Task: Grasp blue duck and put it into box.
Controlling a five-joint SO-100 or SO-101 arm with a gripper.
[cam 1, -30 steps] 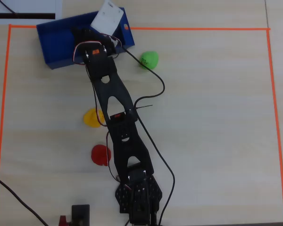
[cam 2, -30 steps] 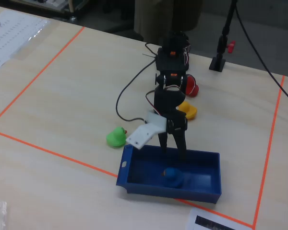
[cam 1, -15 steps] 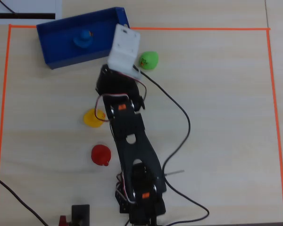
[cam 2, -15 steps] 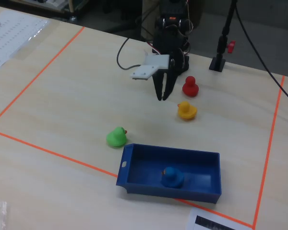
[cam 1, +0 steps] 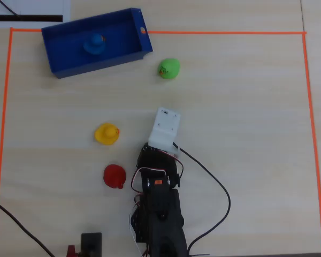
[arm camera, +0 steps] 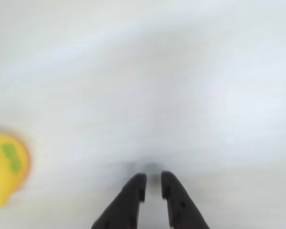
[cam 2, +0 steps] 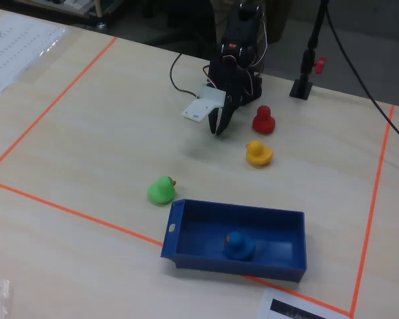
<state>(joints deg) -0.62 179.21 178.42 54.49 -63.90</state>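
Note:
The blue duck (cam 1: 94,44) (cam 2: 238,245) sits upright inside the box (cam 1: 99,65) (cam 2: 234,261), a dark-blue open tray in the top left of the overhead view. My gripper (cam 2: 216,131) is far from it, drawn back close to the arm's base, pointing down just above the table. Its black fingers stand almost together with only a thin gap and nothing between them. In the blurred wrist view the gripper (arm camera: 152,177) rises from the bottom edge over bare table. The overhead view hides the fingers under the white camera mount (cam 1: 165,130).
A yellow duck (cam 1: 106,134) (cam 2: 259,153) (arm camera: 5,167) and a red duck (cam 1: 115,176) (cam 2: 263,120) lie close beside the arm. A green duck (cam 1: 169,68) (cam 2: 161,190) sits near the box's end. Orange tape (cam 1: 224,33) frames the work area. A black stand (cam 2: 302,86) is beside the base.
The arm has pulled back from over the box towards its base, leaving the blue duck in the box. The fingers have come together.

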